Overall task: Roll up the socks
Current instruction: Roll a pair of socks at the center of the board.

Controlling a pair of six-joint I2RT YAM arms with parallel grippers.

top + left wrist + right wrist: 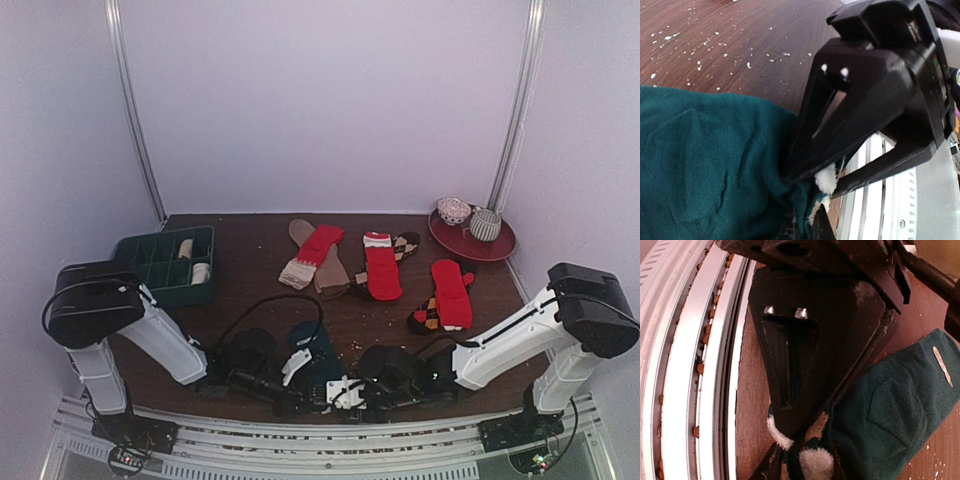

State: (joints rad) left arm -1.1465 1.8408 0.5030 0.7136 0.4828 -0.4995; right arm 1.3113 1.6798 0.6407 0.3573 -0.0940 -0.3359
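Note:
A dark teal sock (318, 352) lies near the table's front edge, between my two grippers. My left gripper (305, 398) is shut on the sock's near end; in the left wrist view the teal fabric (710, 165) and a white fluffy tuft (826, 179) bunch at my fingertips (807, 227). My right gripper (336, 392) meets it from the right, its jaws (805, 467) closed around the same tufted edge (815, 462). Each wrist view is half filled by the other gripper's black finger. Red socks (382, 268) (452, 293) (318, 245) and a brown sock (330, 270) lie flat farther back.
A dark green compartment tray (140, 262) at back left holds cream rolled socks (200, 270). A red plate (500, 245) at back right carries two rolled bundles. Patterned socks lie under the red ones. The metal rail (690, 365) runs just beside my grippers. White lint dots the wood.

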